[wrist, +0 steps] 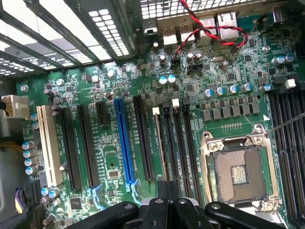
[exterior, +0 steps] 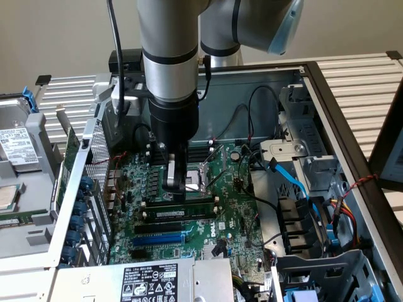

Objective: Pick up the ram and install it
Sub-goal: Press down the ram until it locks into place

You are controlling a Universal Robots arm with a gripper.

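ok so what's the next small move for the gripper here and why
Probably a short push straight down: the shut gripper is at the top edge of the ram, which stands on edge in its slot beside the CPU socket. I can't tell if it's latched.

In the exterior view the arm hides part of the motherboard, and the power supply is cut off by the bottom edge. Label print there is unreadable.
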